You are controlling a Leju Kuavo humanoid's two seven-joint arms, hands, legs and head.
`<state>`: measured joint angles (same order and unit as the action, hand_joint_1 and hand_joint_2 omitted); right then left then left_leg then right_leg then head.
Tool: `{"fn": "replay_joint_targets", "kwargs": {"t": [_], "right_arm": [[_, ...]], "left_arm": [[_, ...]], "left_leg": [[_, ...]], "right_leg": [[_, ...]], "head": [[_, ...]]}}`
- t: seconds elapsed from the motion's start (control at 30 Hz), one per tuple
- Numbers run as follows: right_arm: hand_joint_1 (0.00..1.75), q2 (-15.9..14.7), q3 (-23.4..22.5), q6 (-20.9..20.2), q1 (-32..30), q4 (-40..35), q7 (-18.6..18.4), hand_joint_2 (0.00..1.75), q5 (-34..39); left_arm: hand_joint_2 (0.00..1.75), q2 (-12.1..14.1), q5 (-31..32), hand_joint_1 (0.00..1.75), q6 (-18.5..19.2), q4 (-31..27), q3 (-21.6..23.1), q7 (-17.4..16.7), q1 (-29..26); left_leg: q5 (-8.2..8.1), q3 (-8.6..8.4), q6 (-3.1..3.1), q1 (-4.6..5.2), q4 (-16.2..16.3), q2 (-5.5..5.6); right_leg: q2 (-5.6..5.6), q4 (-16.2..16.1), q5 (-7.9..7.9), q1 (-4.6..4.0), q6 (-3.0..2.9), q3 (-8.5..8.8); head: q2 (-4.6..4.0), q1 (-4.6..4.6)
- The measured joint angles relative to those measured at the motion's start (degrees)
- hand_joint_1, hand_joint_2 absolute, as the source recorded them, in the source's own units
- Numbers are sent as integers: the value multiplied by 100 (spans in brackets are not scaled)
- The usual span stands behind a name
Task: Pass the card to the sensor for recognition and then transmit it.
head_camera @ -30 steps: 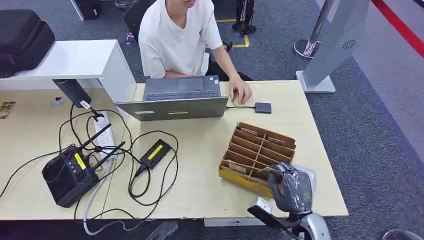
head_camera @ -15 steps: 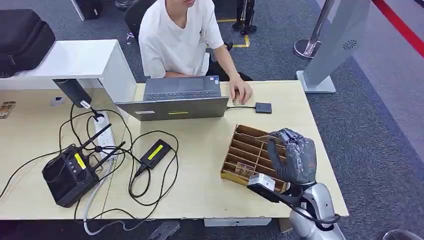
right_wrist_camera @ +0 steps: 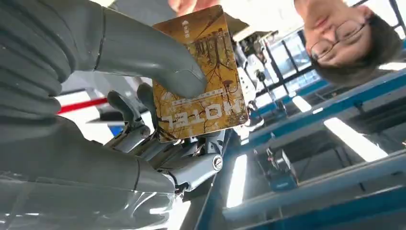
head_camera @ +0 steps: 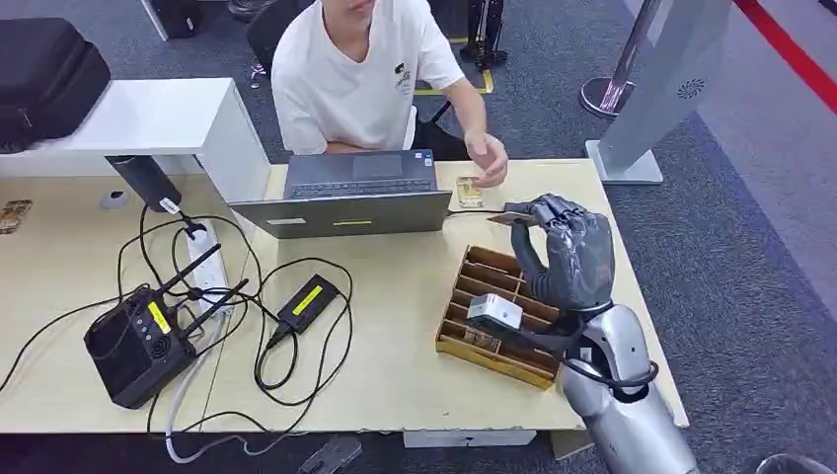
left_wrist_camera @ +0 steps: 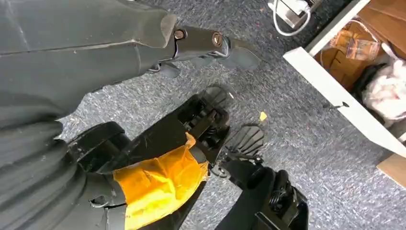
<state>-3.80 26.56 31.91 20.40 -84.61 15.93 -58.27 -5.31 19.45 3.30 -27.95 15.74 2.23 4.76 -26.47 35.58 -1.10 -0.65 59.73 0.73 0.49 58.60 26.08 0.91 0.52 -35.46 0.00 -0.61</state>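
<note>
My right hand (head_camera: 565, 252) is raised above the far end of the wooden card box (head_camera: 472, 341). It pinches a brown hotel card (head_camera: 513, 220), held flat over the small black sensor (head_camera: 517, 207) on the table. In the right wrist view the thumb (right_wrist_camera: 158, 62) presses on the card (right_wrist_camera: 210, 96), whose printed face is turned to the camera. My left hand (left_wrist_camera: 95, 43) hangs by my side over the carpet, thumb stretched out, with nothing in it.
A person in a white shirt (head_camera: 345, 79) sits behind an open laptop (head_camera: 347, 197), one hand (head_camera: 487, 158) lifted above a second card (head_camera: 470, 191) lying on the table. Cables, a black router (head_camera: 133, 346) and a power brick (head_camera: 306, 301) lie to the left.
My right hand rose from the near edge of the card box and carried the card away from me, over the sensor. The person's hand lifted off the table, uncovering a card.
</note>
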Motion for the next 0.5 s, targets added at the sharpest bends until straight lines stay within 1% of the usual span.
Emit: {"fn": "replay_joint_targets", "kwargs": {"t": [0.1,0.13,0.2,0.3,0.4,0.5], "right_arm": [[152,181,126,-103,737,329,-448,175,-359],[152,243,153,-107,984,459,-601,175,-518],[152,409,225,-81,1485,857,-870,175,-899],[152,680,315,66,2144,1566,-1265,175,-1493],[152,891,356,240,2603,2293,-1509,175,-1807],[152,1047,382,300,2944,2921,-1696,175,-2002]], "left_arm": [[175,-15,13,0,64,48,72,-181,121],[175,-33,28,0,68,55,79,-234,147],[175,-88,92,0,83,90,94,-369,241],[175,-175,210,0,118,149,164,-568,362],[175,-216,297,0,151,184,208,-673,432],[175,-238,365,0,166,188,256,-732,459]], "left_leg": [[10,-1,-10,0,0,-10],[16,0,-2,0,0,-3],[23,8,-1,-1,0,14],[37,11,-4,-1,0,13],[44,17,-1,0,2,22],[45,21,2,1,4,24]], "right_leg": [[11,-1,-12,0,-8,-9],[4,-1,-12,0,-7,-9],[-17,-1,-13,0,-6,-9],[-15,0,-25,0,1,-12],[-20,-1,-28,0,3,-14],[-24,-2,-30,1,7,-16]], "head": [[0,-4],[0,-2],[0,-2],[0,-2],[0,-2],[0,0]]}}
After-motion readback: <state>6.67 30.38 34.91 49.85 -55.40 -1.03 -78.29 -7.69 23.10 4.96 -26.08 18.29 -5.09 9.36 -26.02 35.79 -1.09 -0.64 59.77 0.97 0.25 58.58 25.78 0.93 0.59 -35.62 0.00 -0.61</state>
